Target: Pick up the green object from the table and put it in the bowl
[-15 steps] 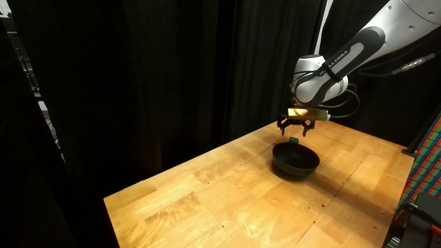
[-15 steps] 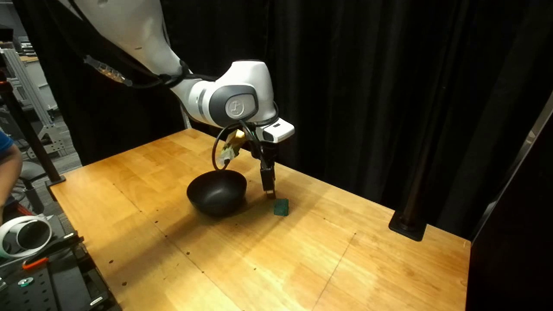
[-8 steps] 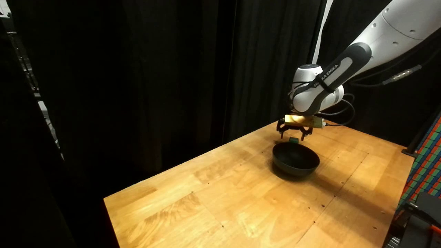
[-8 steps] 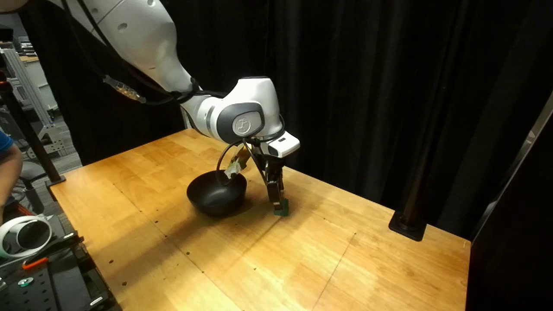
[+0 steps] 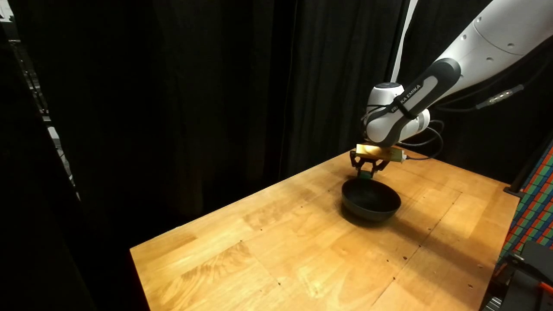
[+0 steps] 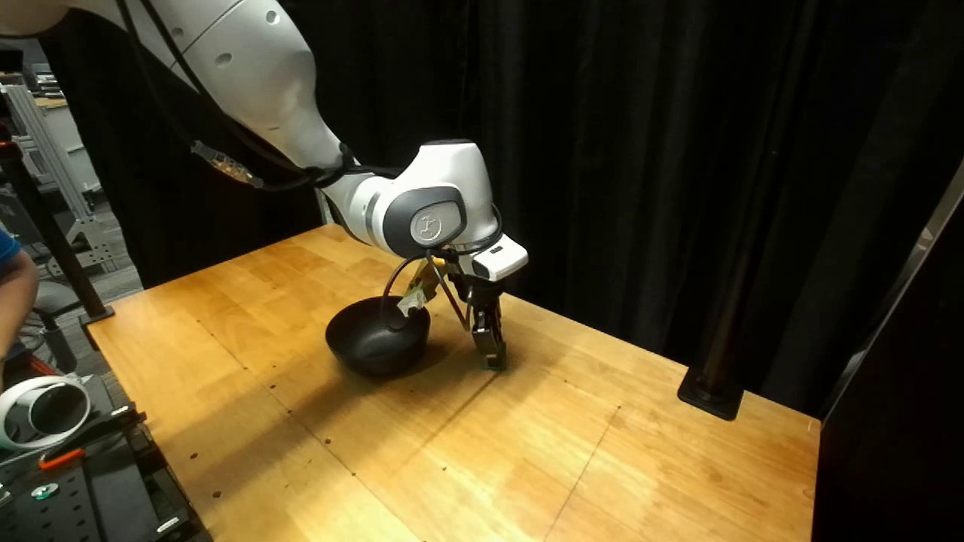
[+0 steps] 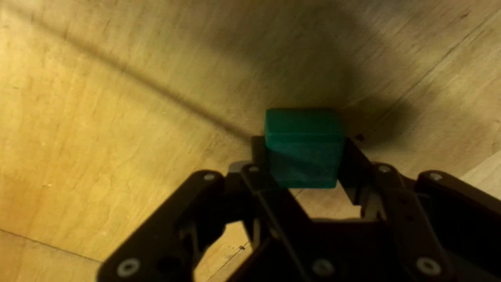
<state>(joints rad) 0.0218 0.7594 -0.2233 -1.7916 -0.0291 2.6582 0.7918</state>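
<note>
the gripper [image 7: 303,154] is closing its jaws around the green block [image 7: 306,156], so grasping looks under way; lifting it into the bowl [image 6: 369,333] near them seems left.

1 wood tbl [image 6: 640,459], 1 grn block [image 7: 303,150], 1 blk bowl [image 5: 371,201], 1 Franka arm [image 6: 256,83], 1 Robotiq gripper [image 7: 305,159] w/ 2 fingers [image 7: 354,170], 1 human arm [image 6: 16,293].

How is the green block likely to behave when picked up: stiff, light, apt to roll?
The green block probably won't roll, given its flat faces. It looks stiff: no bulge shows where the hand is closing on it. Being far smaller than the bowl, it is likely easy to lift, though its material is unclear.
</note>
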